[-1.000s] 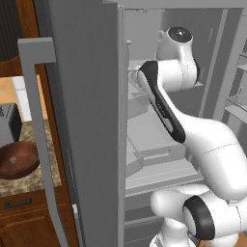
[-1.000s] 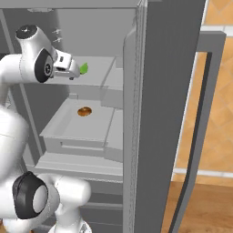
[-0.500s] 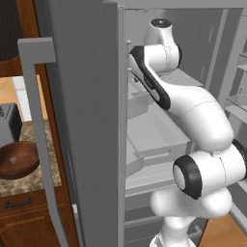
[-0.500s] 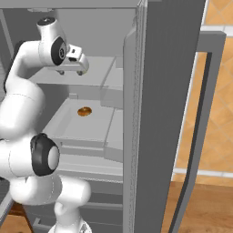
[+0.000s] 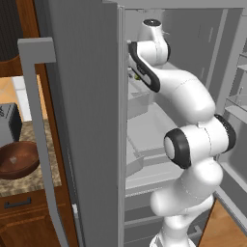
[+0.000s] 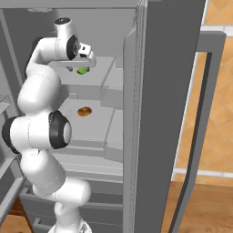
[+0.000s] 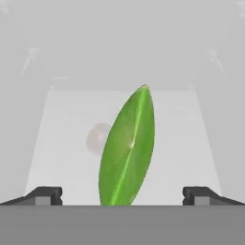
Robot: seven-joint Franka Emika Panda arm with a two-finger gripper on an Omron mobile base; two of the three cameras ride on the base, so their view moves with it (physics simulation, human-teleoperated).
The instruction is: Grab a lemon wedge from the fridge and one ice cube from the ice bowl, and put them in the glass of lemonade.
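In the hand view the gripper (image 7: 122, 195) stands wide open, its two tips well apart at either side of the lemon wedge (image 7: 127, 149), a green sliver lying on the pale fridge shelf (image 7: 62, 143) and not held. The right base view shows the hand low over that wedge (image 6: 82, 70) on the upper shelf of the open fridge (image 6: 154, 91), with an orange lump (image 6: 84, 111) on the shelf below. The left base view alone shows the ice bowl (image 5: 17, 160) on the counter (image 5: 34, 181) beside a grey toaster (image 5: 9, 124).

Lemon wedge (image 7: 127, 148) lies on the fridge's upper shelf (image 7: 191, 143); orange lump (image 6: 84, 111) below.
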